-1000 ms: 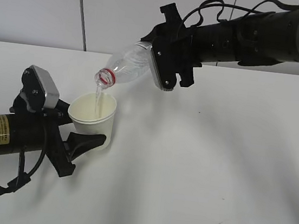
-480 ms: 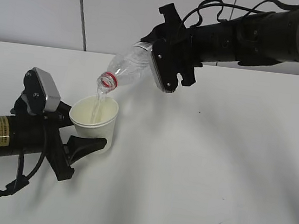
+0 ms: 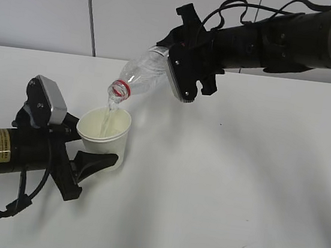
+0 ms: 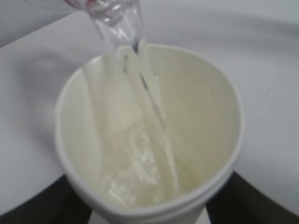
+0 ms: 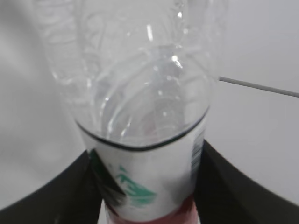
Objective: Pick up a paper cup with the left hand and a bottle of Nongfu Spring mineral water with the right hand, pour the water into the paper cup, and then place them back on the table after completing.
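Note:
My left gripper (image 3: 92, 154) is shut on a white paper cup (image 3: 105, 136), held upright just above the white table (image 3: 236, 187). In the left wrist view the cup (image 4: 154, 140) fills the frame, black fingers (image 4: 32, 200) on both sides of it. My right gripper (image 3: 182, 62) is shut on a clear Nongfu Spring bottle (image 3: 140, 75), tilted neck-down with its red neck ring above the cup. A thin stream of water (image 3: 109, 111) falls into the cup and shows in the left wrist view (image 4: 149, 107). The right wrist view shows the bottle (image 5: 145, 116) between black fingers (image 5: 224, 182).
A light grey panelled wall (image 3: 47, 6) stands behind the table. The left arm with its yellow sticker (image 3: 3, 143) lies low over the table's left front. The right arm (image 3: 284, 39) reaches in from the upper right.
The bottle's neck and the cup have shifted slightly right from one second ago. Water keeps flowing into the cup. Since half a second ago nothing has visibly moved.

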Controlling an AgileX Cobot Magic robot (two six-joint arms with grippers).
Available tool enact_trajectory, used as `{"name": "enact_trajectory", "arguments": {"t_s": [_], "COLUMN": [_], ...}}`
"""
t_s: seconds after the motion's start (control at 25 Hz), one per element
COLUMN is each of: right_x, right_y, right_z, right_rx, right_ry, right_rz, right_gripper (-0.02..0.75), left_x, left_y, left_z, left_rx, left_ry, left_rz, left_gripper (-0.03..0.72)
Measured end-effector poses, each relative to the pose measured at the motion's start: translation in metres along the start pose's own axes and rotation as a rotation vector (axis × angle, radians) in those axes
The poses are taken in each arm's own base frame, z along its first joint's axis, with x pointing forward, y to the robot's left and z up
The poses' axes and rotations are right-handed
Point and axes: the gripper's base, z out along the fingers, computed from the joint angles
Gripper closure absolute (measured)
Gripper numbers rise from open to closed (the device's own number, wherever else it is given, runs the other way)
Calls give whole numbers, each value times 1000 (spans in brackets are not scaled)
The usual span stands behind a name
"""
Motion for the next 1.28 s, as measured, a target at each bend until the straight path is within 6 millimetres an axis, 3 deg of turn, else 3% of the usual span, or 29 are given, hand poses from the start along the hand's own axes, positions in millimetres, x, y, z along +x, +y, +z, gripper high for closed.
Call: {"name": "enact_trajectory", "arguments": {"t_s": [1.28], "right_x": [1], "right_y": [-2], "right_z": [0], "right_rx": [-2], "right_ry": [4], "right_rz": [-35], "right_gripper": [342], "left_x": [1], "left_y": [0], "left_z": [0], "left_rx": [0], "left_ry": [9], "left_rz": [-1], "left_gripper": [260]}}
